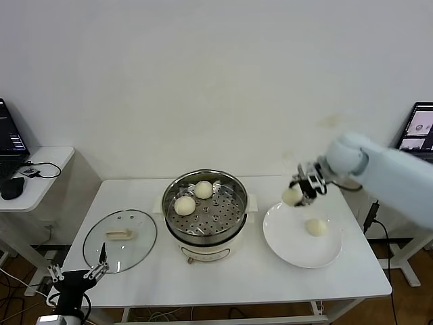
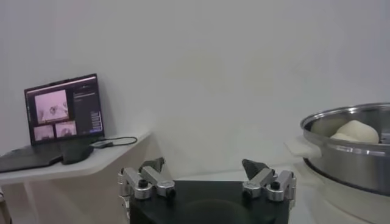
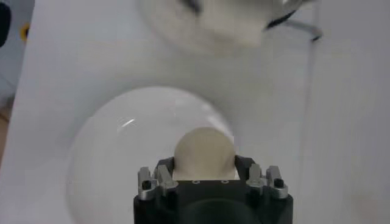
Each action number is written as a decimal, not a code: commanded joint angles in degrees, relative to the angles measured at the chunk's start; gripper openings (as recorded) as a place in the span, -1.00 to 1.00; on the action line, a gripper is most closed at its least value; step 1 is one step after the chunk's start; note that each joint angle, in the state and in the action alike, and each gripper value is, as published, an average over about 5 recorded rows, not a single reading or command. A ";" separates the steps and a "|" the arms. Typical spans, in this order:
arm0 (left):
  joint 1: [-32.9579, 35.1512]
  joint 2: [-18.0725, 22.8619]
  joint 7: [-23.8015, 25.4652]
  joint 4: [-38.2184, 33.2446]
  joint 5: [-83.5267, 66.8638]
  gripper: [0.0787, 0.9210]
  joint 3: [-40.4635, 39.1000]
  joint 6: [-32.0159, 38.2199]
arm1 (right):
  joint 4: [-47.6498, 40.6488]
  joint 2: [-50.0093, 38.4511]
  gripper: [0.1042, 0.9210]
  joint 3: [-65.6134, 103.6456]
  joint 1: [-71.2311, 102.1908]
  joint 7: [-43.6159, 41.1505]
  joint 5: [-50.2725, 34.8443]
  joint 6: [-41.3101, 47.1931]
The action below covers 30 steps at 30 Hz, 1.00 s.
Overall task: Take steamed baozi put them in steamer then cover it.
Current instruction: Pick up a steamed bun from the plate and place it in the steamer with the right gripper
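Observation:
The steel steamer (image 1: 233, 203) stands mid-table on its cream base with two baozi inside, one at the back (image 1: 203, 189) and one to the left (image 1: 185, 205). My right gripper (image 1: 296, 193) is shut on a third baozi (image 1: 292, 196) and holds it above the left rim of the white plate (image 1: 287, 242); the right wrist view shows this bun (image 3: 204, 152) between the jaws. A fourth baozi (image 1: 316, 227) lies on the plate. The glass cover (image 1: 120, 240) with its cream handle lies flat on the table, left of the steamer. My left gripper (image 1: 78, 272) is open, high by the table's front left corner.
A side table (image 1: 40, 169) with a laptop and cables stands at the far left. A monitor (image 1: 418, 128) stands at the far right. In the left wrist view the steamer (image 2: 356, 152) shows to one side, with a bun (image 2: 356, 131) inside it.

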<state>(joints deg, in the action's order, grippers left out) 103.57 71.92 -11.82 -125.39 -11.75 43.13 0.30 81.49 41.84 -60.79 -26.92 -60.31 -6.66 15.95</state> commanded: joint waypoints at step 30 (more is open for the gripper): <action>0.20 1.26 -0.33 -0.44 -0.54 0.77 1.66 0.21 | -4.95 31.51 0.30 -13.88 -2.36 4.88 0.08 -16.67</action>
<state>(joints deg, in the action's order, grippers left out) 103.74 73.16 -12.15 -125.90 -12.26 44.69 0.50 78.47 69.30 -72.84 -30.32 -55.82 -8.81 5.60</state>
